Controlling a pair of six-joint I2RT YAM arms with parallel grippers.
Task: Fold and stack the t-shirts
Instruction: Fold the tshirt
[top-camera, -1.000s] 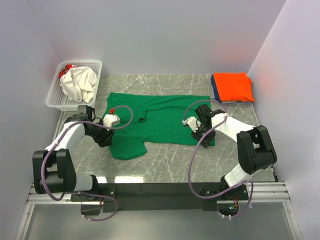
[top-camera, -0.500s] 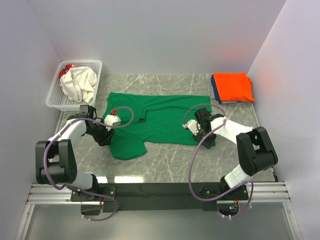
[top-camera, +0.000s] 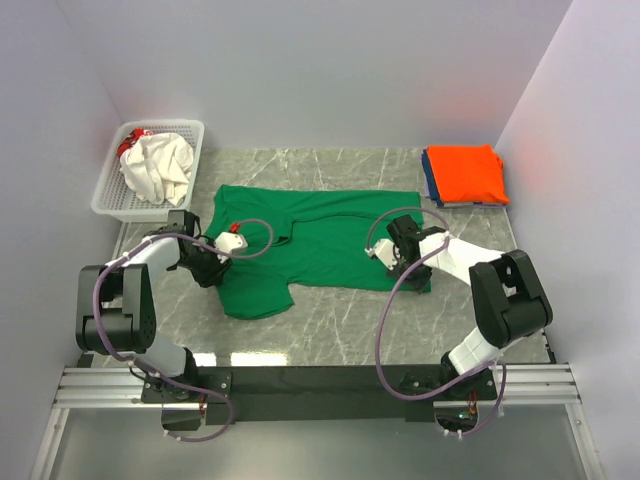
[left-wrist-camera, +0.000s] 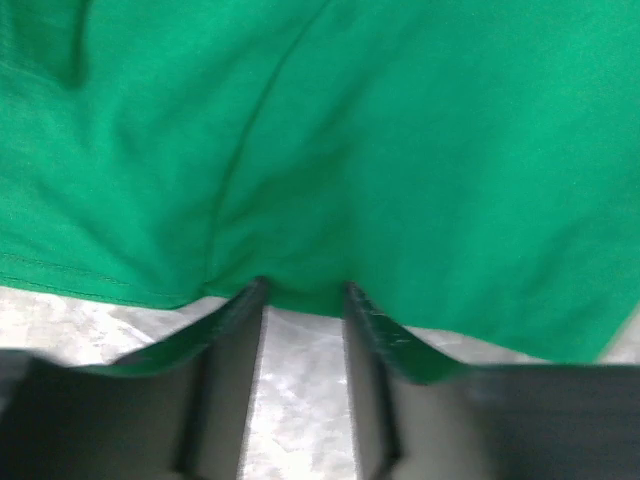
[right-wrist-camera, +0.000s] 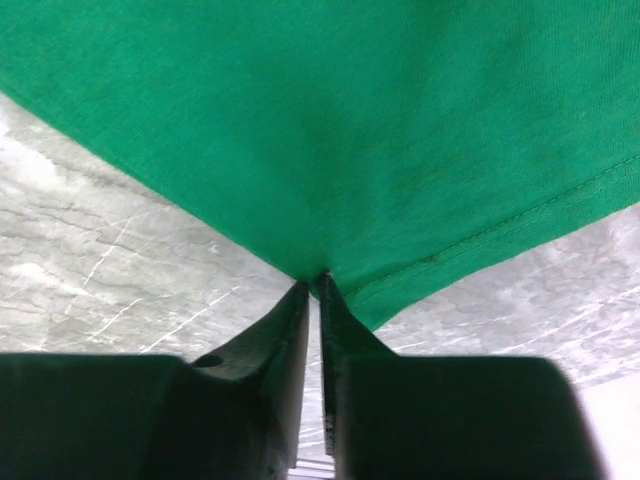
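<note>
Clearly the fold of the spread shirt is the step in hand, with both arms down on the cloth. At far left, the white plastic lattice basket (top-camera: 196, 133) holds a crumpled cream-white t-shirt (top-camera: 160, 168) and something red that is too small to make out.

Next to the right, the left gripper (left-wrist-camera: 303, 292) sits at the left edge of the dark green short-sleeved cotton t-shirt (top-camera: 320, 240), near the sleeve. In the left wrist view its fingers stand a narrow gap apart with the hem lying flat at the tips. Whether they actually clamp the cloth I cannot tell.

The green shirt lies flat and sideways across the middle of the grey marble table (top-camera: 340, 320).

At its lower right corner, the right gripper (right-wrist-camera: 320, 280) has its fingers drawn almost together on the hem, so it seems to hold the edge.

Far right, at the back corner, a folded bright orange t-shirt (top-camera: 462, 170) lies on a folded blue t-shirt (top-camera: 428, 188), well apart from the green one.

I judge two shirts done, one in progress and one waiting in the basket. The next move calls for a firm pinch from both grippers, then lifting the near edge evenly and carrying it over the body without letting the cloth sag or slip.
</note>
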